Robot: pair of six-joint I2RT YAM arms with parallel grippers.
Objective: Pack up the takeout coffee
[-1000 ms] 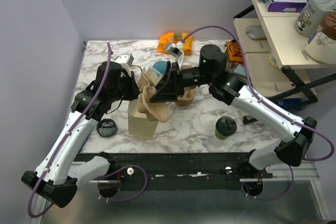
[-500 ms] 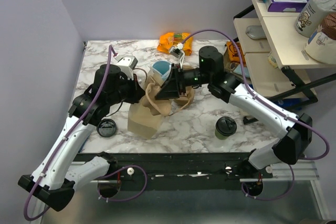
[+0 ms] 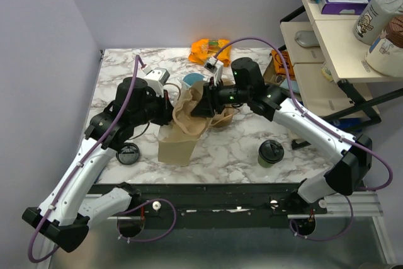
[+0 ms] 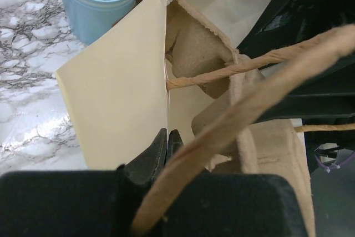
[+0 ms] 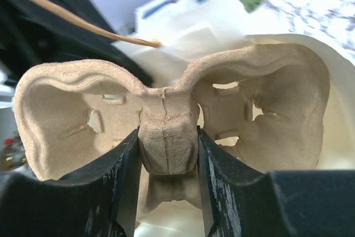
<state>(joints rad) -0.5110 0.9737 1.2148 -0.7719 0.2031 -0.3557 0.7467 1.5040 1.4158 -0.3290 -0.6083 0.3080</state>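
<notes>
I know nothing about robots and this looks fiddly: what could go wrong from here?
The right pincer grips the pulp cup carrier only by its narrow centre post, so it might twist or slip at the mouth of the paper bag. The left pincer pinches one thin bag wall, which could tear or pull free.

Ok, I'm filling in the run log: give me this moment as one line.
left gripper: shut on paper bag edge | right gripper: shut on pulp cup carrier at bag mouth | takeout coffee: on table, not packed
</notes>
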